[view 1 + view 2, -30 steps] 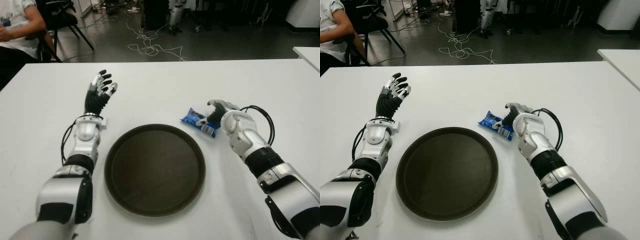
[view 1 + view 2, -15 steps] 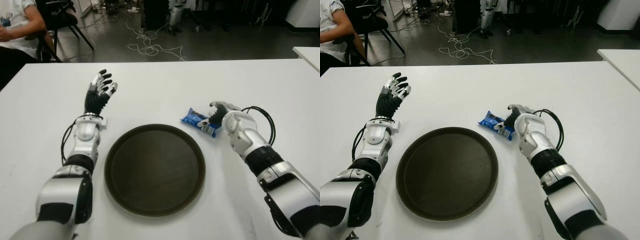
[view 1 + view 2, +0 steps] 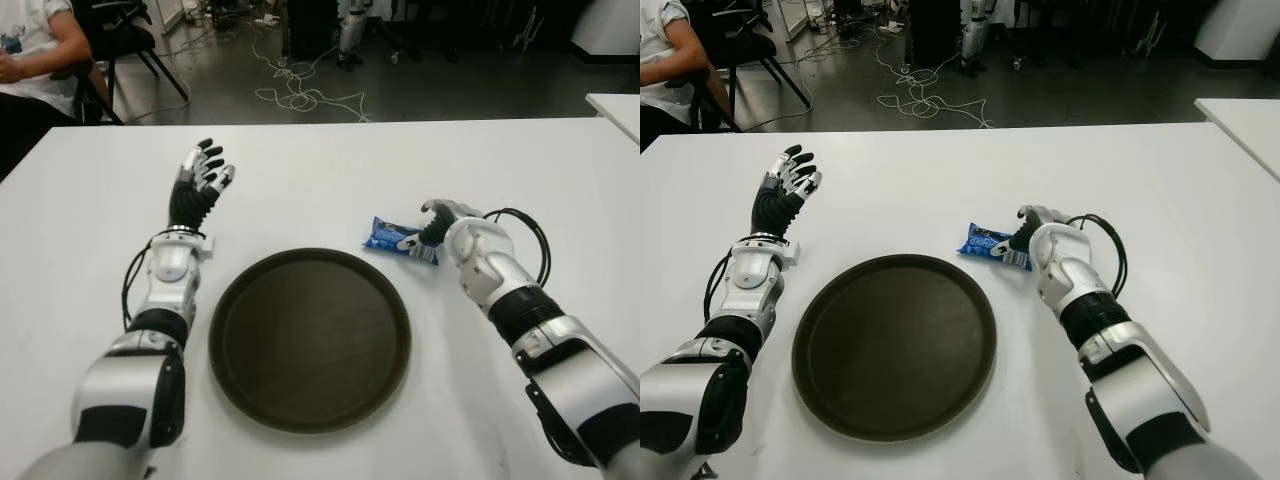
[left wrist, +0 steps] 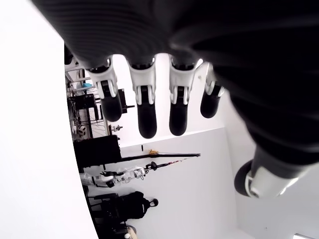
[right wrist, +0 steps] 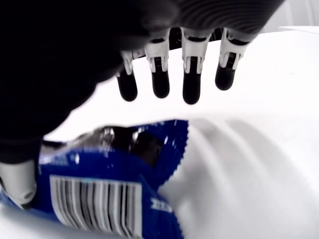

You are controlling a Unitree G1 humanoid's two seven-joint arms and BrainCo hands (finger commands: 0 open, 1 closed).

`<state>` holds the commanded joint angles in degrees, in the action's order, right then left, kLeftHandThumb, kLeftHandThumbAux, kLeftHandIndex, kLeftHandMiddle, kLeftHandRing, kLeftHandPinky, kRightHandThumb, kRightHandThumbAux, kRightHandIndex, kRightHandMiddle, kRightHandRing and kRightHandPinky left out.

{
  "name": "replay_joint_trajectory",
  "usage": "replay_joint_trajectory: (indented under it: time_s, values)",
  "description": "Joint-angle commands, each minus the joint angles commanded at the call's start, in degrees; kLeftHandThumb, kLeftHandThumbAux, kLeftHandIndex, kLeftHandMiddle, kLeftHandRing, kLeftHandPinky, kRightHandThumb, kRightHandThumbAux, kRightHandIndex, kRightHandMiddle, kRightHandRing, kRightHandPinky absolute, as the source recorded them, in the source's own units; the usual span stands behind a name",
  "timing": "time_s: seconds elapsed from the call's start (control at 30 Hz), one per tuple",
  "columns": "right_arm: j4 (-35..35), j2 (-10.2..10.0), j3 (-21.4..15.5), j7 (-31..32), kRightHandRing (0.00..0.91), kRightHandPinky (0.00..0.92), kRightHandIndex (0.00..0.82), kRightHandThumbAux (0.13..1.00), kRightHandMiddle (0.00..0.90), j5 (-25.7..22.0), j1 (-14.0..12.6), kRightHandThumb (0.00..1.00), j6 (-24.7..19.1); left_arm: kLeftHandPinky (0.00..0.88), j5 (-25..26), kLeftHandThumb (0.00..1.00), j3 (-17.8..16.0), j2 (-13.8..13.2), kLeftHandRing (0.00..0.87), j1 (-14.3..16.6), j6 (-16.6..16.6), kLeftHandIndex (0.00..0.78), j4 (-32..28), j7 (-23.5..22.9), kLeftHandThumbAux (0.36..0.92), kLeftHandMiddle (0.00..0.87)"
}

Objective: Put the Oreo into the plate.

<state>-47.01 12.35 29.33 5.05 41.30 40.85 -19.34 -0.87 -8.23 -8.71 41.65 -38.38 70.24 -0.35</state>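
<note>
The blue Oreo pack [image 3: 400,240] lies flat on the white table [image 3: 330,180], just beyond the right rim of the round dark plate [image 3: 310,340]. My right hand [image 3: 432,222] arches over the pack's right end. In the right wrist view its four fingers [image 5: 160,84] are stretched out above the table, clear of the pack [image 5: 109,189], while the thumb [image 5: 17,181] sits against the wrapper's edge. Nothing is gripped. My left hand [image 3: 200,178] stands raised to the left of the plate with fingers [image 4: 144,107] spread and nothing in it. The plate holds nothing.
A person [image 3: 30,50] sits at the table's far left corner beside a black chair [image 3: 130,40]. Cables [image 3: 300,92] trail over the floor behind the table. A second white table [image 3: 615,105] shows at the right edge.
The Oreo pack has swung to lie more level, its near end drawn toward my right hand, which shifted slightly to the right. The left hand has not moved.
</note>
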Motion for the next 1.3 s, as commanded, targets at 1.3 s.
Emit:
replay_joint_trajectory:
  time_s: [1.3]
  values:
    - [-0.6, 1.7, 4.1, -3.0, 0.251, 0.334, 0.185, 0.572, 0.216, 3.1, -0.2, 0.036, 3.7, 0.109, -0.9, 0.094, 0.6, 0.0, 0.144, -0.1, -0.7, 0.112, 0.0, 1.5, 0.601, 0.183]
